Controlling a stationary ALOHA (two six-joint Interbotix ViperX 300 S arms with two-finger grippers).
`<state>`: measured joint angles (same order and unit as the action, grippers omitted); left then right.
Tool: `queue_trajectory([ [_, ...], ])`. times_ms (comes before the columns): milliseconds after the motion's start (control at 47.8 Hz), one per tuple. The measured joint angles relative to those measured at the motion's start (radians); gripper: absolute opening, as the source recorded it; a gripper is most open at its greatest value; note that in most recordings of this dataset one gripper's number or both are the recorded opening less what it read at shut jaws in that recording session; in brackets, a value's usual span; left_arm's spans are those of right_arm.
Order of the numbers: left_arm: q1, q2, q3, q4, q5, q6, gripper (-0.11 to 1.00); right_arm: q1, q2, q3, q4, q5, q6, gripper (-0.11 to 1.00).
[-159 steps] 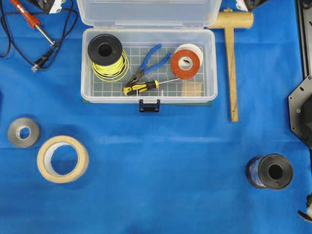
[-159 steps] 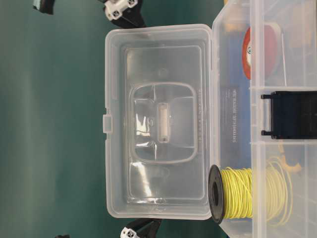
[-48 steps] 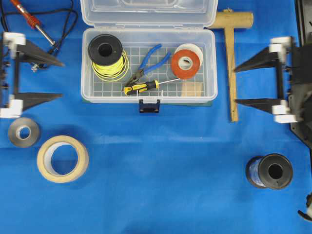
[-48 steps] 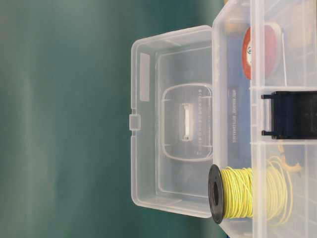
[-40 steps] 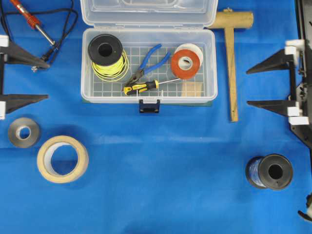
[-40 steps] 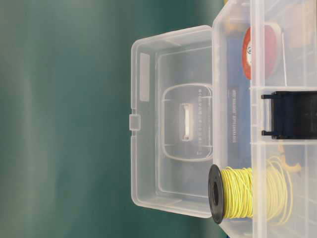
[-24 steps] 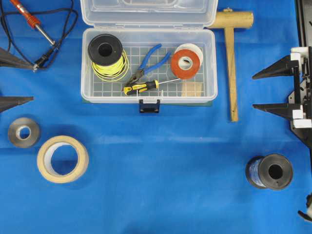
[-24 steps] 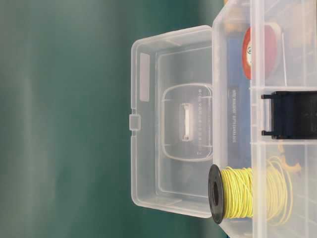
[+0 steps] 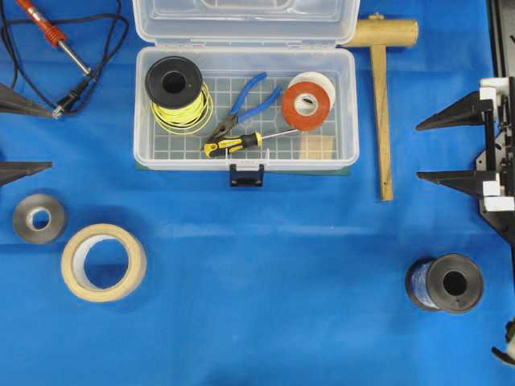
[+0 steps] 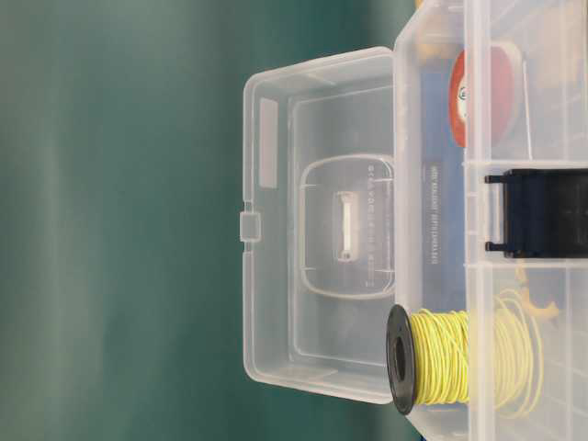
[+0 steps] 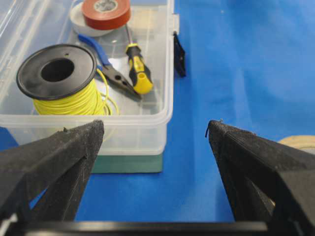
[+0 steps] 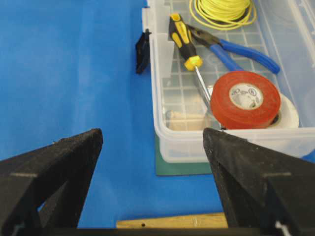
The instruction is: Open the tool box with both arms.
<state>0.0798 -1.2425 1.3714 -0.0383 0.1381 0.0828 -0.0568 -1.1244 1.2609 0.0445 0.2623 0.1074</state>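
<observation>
A: What risk is seen from here?

B: The tool box (image 9: 245, 104) sits at the table's far middle, lid thrown back; if the lid is only propped, it could be tipped shut by a knock.

A: And the jaws?

B: The left gripper (image 9: 16, 133), well left of the box, is spread wide and empty. The right gripper (image 9: 438, 149), well right of it, likewise; nothing is touched.

Bright even light, soft shadows, blurred near claw fingers (image 11: 54, 162).
</observation>
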Motion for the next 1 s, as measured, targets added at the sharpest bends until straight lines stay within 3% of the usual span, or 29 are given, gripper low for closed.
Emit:
queue_trajectory([
  [1004, 0.0, -0.006, 0.0, -0.003, 0.0, -0.002, 0.9, 0.0, -0.002, -0.002, -0.011, 0.0, 0.0, 0.82],
])
